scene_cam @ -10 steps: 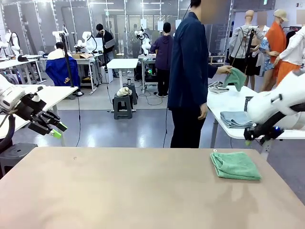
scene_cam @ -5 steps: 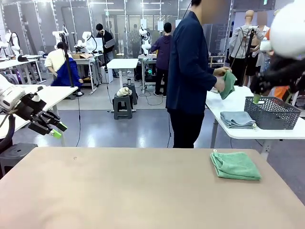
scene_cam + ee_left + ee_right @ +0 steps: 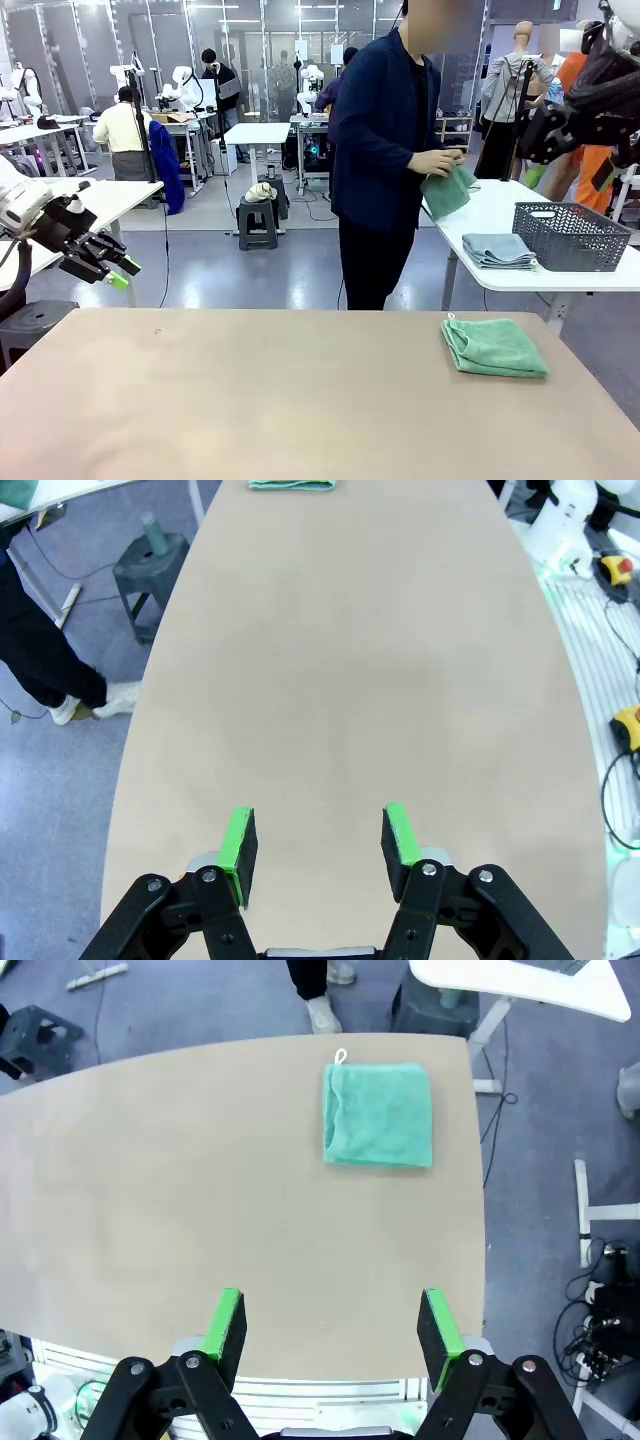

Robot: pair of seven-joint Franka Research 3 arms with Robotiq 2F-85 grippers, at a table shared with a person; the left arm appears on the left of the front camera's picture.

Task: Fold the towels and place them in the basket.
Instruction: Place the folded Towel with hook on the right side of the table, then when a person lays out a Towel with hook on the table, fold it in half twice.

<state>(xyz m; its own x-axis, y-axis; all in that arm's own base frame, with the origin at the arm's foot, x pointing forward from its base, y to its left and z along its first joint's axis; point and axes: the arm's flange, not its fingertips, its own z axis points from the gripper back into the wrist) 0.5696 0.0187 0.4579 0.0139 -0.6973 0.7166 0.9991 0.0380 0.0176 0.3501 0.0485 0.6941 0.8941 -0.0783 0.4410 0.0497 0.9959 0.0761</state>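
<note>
Lying folded on the table, right side — one towel. Left gripper and right gripper gape, empty; person holds second towel near the basket.

Left tool hovers low with jaws parted; right tool, apparently raised high, spread wider.

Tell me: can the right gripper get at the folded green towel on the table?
Probably yes: the right gripper hangs open above the table, and nothing covers or crowds the towel.
</note>
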